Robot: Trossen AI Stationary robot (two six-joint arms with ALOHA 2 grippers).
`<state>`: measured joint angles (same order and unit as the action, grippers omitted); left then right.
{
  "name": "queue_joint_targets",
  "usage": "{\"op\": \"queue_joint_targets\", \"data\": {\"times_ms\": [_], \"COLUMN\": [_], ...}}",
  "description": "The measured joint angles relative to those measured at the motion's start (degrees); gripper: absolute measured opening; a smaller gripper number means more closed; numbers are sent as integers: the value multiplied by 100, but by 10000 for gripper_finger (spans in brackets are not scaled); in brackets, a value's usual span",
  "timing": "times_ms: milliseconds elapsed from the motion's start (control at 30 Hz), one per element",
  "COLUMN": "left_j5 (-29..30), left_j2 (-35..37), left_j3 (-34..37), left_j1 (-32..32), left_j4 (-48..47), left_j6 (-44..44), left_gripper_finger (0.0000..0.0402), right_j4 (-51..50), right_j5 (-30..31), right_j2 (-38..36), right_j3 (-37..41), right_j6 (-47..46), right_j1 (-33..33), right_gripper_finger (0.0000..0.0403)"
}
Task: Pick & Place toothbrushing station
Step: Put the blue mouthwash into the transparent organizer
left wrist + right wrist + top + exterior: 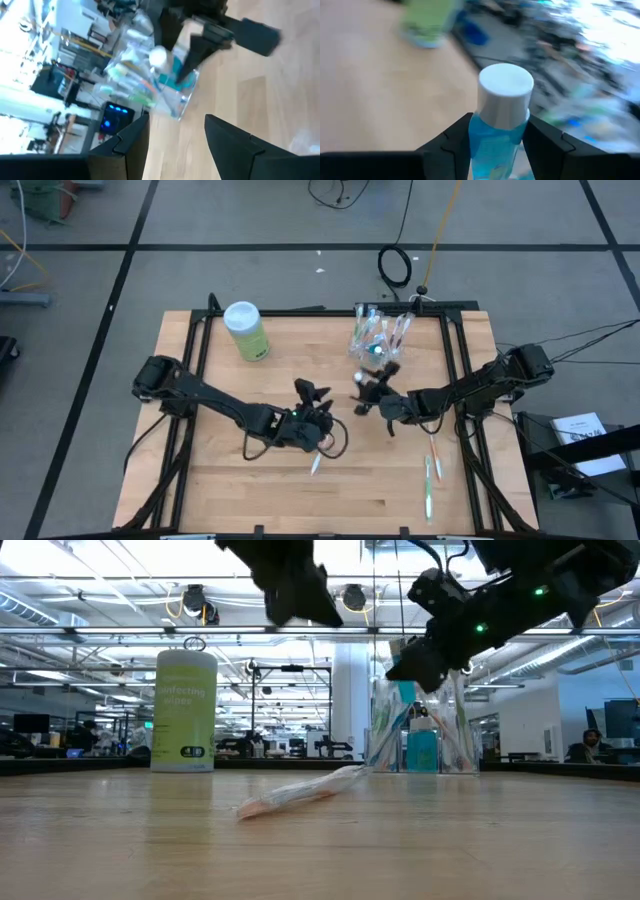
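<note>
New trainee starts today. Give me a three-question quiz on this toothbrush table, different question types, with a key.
1. True or false: the right gripper holds a blue mouthwash bottle with a white cap.
2. Multiple choice: the green canister stands A) inside the clear cup, B) on the table's far left part, C) between the left gripper's fingers.
3. Fill in: the left gripper fingers are ____ with nothing between them.

Key: 1 true; 2 B; 3 open.
</note>
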<state>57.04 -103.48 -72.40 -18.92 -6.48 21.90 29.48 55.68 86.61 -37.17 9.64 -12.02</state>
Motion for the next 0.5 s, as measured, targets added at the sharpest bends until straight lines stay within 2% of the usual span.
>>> {"op": "queue_joint_targets", "data": {"times_ms": [67, 133, 333, 500], "left_j5": [-141, -302, -691, -801], "left_j2": [249, 546, 1272, 1503], "left_j3": [0, 0, -4, -7], "left_j1": [60, 122, 365, 546], "left_j4": [-235, -554, -1206, -1879], "left_j6": [-257, -528, -1291, -1641], "left_gripper_finger": [196, 196, 196, 196], "right_j4": [133, 262, 110, 82], "right_j5": [616, 859, 565, 132], "right_j2": [0, 0, -2, -2], "right_j3": [0, -2, -4, -2], "right_j6": [-108, -351, -1270, -1750], "right_j1": [110, 288, 1106, 1743], "right_gripper_finger": [145, 143, 146, 142]}}
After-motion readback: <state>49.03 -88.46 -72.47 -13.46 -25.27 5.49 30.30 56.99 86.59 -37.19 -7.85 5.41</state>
